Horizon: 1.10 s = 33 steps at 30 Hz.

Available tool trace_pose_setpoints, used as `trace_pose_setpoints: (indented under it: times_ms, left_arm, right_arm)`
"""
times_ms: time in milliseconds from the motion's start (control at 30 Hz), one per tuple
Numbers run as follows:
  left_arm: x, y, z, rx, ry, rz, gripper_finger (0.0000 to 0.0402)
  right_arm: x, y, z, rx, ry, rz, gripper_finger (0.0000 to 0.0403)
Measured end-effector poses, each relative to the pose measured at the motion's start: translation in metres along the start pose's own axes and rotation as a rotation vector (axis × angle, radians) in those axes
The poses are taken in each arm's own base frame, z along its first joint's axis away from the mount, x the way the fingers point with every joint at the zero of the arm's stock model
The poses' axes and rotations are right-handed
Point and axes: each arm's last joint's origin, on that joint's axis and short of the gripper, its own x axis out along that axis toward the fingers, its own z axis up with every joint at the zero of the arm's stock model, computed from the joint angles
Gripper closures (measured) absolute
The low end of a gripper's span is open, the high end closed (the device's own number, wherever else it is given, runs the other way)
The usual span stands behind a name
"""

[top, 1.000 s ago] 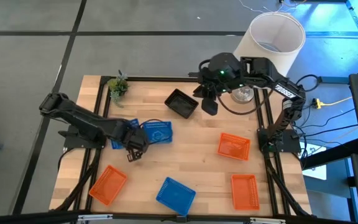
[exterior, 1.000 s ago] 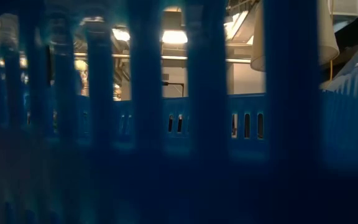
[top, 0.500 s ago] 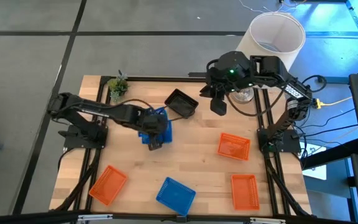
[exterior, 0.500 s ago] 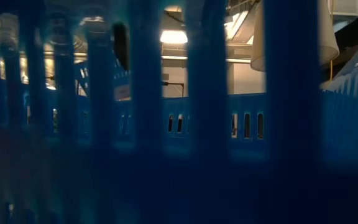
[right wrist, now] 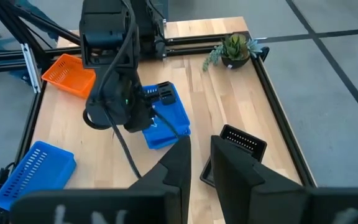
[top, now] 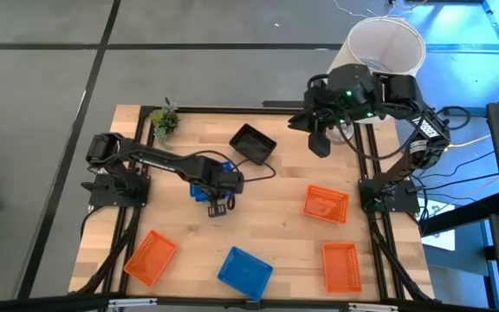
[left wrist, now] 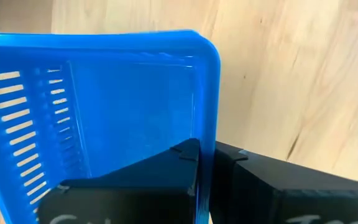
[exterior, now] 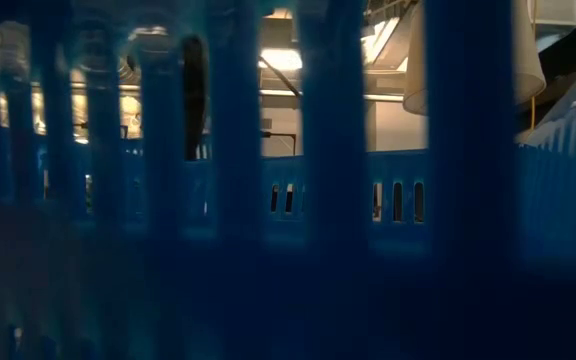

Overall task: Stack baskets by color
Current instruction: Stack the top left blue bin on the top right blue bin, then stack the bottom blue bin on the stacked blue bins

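blue plastic fills the left wrist view: the left gripper [left wrist: 204, 180] is pinched onto the rim of a blue basket [left wrist: 104, 99], one dark finger inside the wall and one outside. from above, that left gripper [top: 219, 201] sits near the middle of the table with the basket [top: 208, 178] under its wrist. the right gripper [top: 318, 141] hangs over the far right part of the table, just right of a black basket [top: 253, 144]; its fingers [right wrist: 232, 168] stand a little apart with nothing between them.

pale wooden planks make up the table [top: 275, 199], framed by dark rails. a small green plant [top: 165, 120] stands at the far left corner and a big white bin [top: 378, 56] stands beyond the far right corner on grey floor.

the other baskets are lattice-walled and rectangular: an orange one [top: 150, 256] at the near left, another blue one [top: 244, 270] at the near middle, and two orange ones [top: 326, 204] [top: 340, 265] on the right. blue slats [exterior: 333, 150] fill the low view, right up against the camera.
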Motion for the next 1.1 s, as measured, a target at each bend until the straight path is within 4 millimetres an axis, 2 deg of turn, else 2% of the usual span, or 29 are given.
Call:
trace_pose_setpoints:
  times_ms: [233,533,667,833,1000,1100]
  left_arm:
    - [0.001,0.009,0.002,-0.055,0.006,0.003,0.0396]
    - [0.001,0.008,0.002,-0.056,0.011,-0.014,0.0336]
    - [-0.003,0.009,0.000,-0.069,0.014,-0.015,0.0326]
    - [-0.031,0.014,-0.007,-0.127,-0.045,-0.023,0.0329]
    - [-0.074,0.018,-0.020,-0.196,-0.188,-0.056,0.0330]
    - [-0.100,0.018,-0.032,-0.212,-0.291,-0.023,0.0330]
  right_arm:
    - [0.001,0.000,0.000,-0.001,0.002,0.000,0.0341]
    - [0.001,0.000,0.000,0.000,0.003,0.000,0.0341]
    - [0.001,0.000,-0.001,0.005,0.012,0.001,0.0341]
    - [0.008,0.000,-0.006,0.006,0.070,0.003,0.0341]
    - [0.020,0.003,-0.012,-0.028,0.119,0.093,0.0341]
    - [0.027,0.011,-0.015,-0.050,0.146,0.155,0.0341]
